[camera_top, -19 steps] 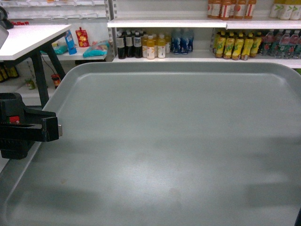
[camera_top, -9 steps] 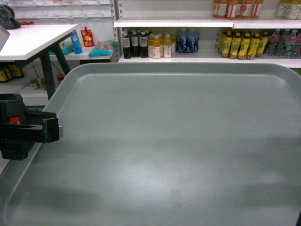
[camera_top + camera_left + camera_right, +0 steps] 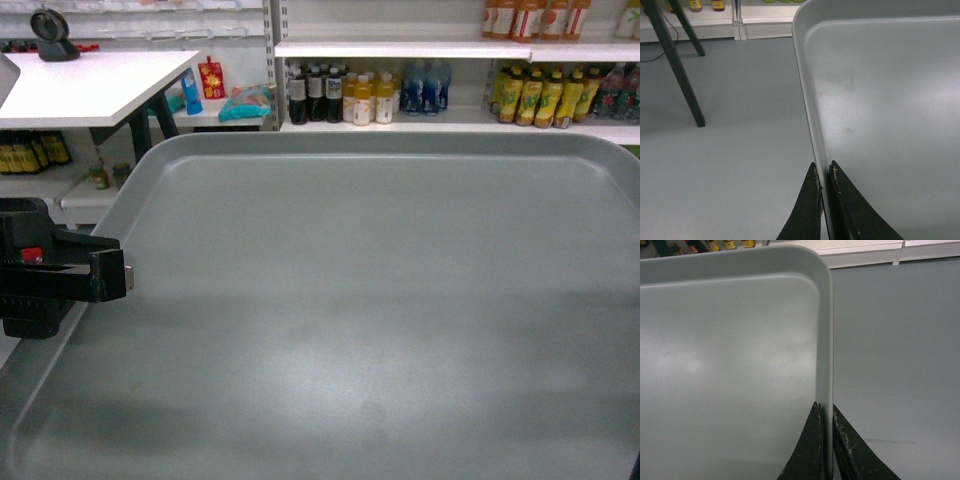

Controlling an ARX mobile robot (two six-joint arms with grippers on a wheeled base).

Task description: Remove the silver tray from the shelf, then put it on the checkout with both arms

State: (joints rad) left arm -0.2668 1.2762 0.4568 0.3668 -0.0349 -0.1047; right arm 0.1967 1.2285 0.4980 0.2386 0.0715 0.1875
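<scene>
The silver tray [image 3: 360, 300] fills most of the head view, held in the air above the grey floor. My left gripper [image 3: 110, 278] is shut on its left rim; the left wrist view shows the jaws of that gripper [image 3: 824, 172] pinching the thin rim of the tray [image 3: 880, 100]. My right gripper [image 3: 825, 410] is shut on the tray's right rim [image 3: 826, 340]. The checkout [image 3: 90, 80], a white tabletop on black legs, stands at the upper left beyond the tray's far left corner. I cannot tell which board is the shelf.
White store shelves with rows of bottles [image 3: 360, 95] run along the back, with yellow bottles [image 3: 545, 95] at the right. A black device [image 3: 52, 35] sits on the checkout. Its black slanted legs [image 3: 675, 65] stand on grey floor [image 3: 890, 365].
The checkout and the bottle shelves have slid to the right in the head view, so more of the tabletop shows. The tray and both grippers hold the same place in view.
</scene>
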